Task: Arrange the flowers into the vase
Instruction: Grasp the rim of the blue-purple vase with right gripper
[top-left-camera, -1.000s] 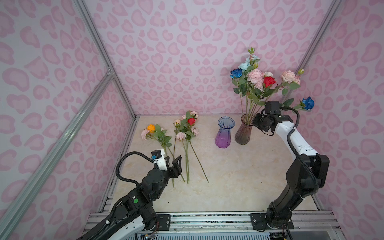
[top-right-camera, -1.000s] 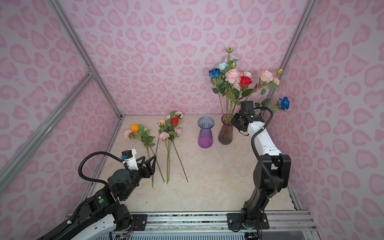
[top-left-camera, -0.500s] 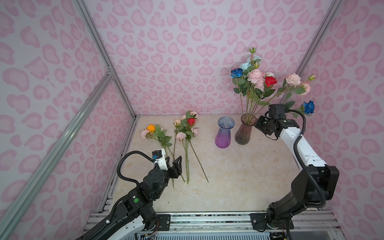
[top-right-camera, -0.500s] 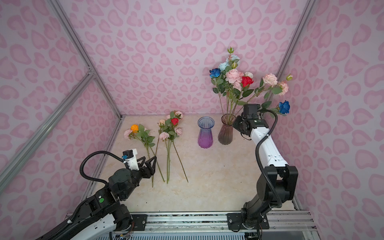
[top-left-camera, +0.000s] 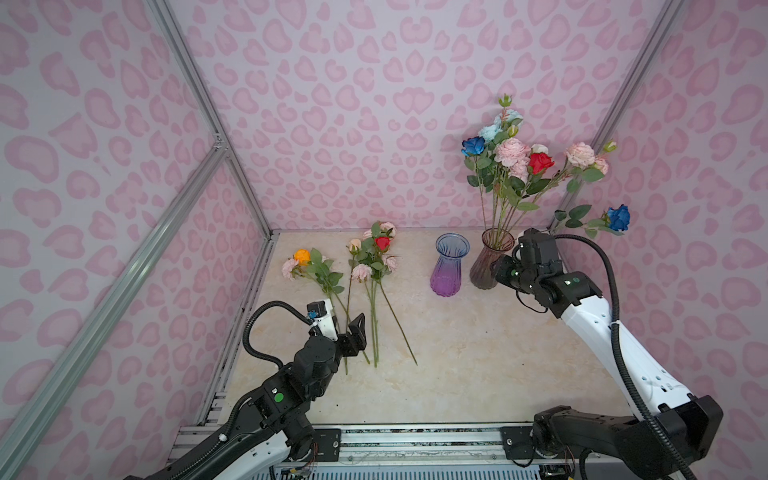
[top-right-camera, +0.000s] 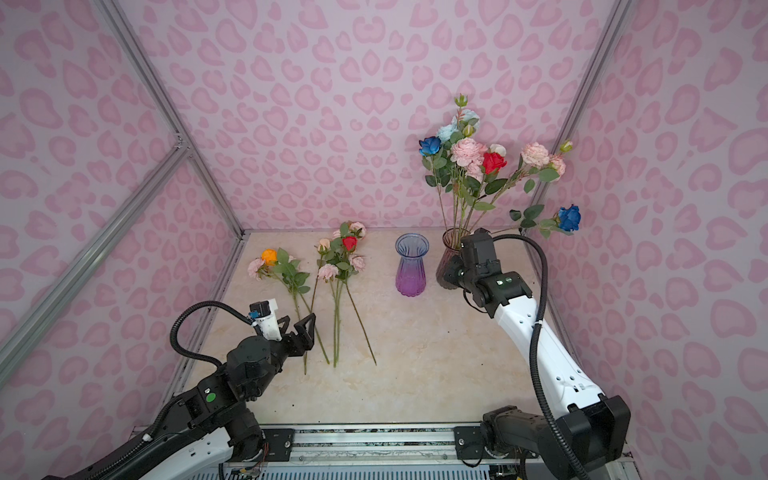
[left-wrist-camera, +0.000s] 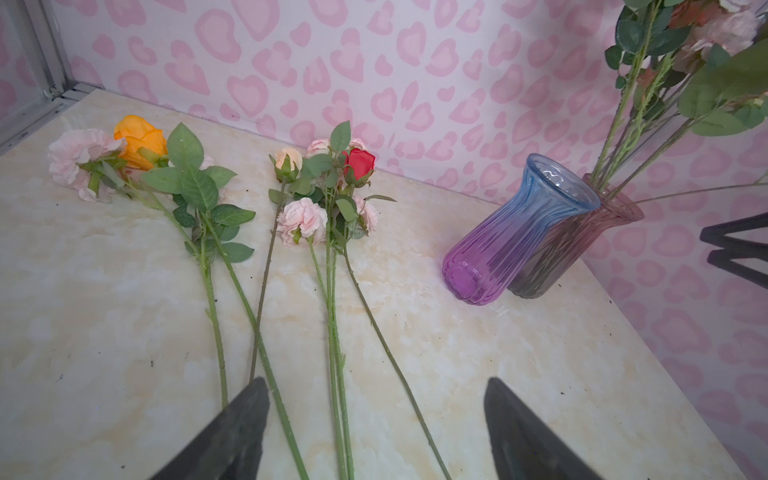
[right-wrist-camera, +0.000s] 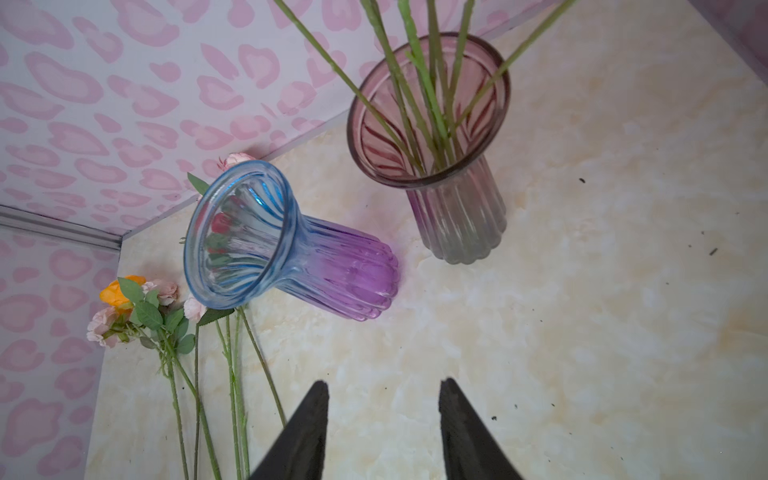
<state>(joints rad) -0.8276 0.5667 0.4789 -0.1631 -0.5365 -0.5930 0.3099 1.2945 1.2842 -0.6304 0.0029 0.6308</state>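
Two bunches of flowers lie on the marble table: one with an orange rose (top-left-camera: 302, 256) (left-wrist-camera: 139, 139), one with a red rose (top-left-camera: 382, 242) (left-wrist-camera: 359, 163). My left gripper (left-wrist-camera: 376, 386) (top-right-camera: 297, 324) hangs open over the lower ends of their stems (left-wrist-camera: 332, 316), holding nothing. A brownish ribbed vase (top-left-camera: 488, 262) (right-wrist-camera: 457, 216) at the back right holds several tall flowers (top-left-camera: 511, 151); a dark blue rose (top-left-camera: 619, 217) leans far out to its right. My right gripper (right-wrist-camera: 384, 388) is open and empty, just in front of that vase.
An empty blue-to-purple vase (top-left-camera: 448, 270) (right-wrist-camera: 332, 274) stands just left of the brownish one. Pink patterned walls with metal frame bars (top-left-camera: 124, 270) close the table on three sides. A metal rail (top-left-camera: 415, 436) runs along the front edge.
My right gripper has come up and forward from the stems above the vase and opened wider. My left gripper has opened wider over the lying stems.
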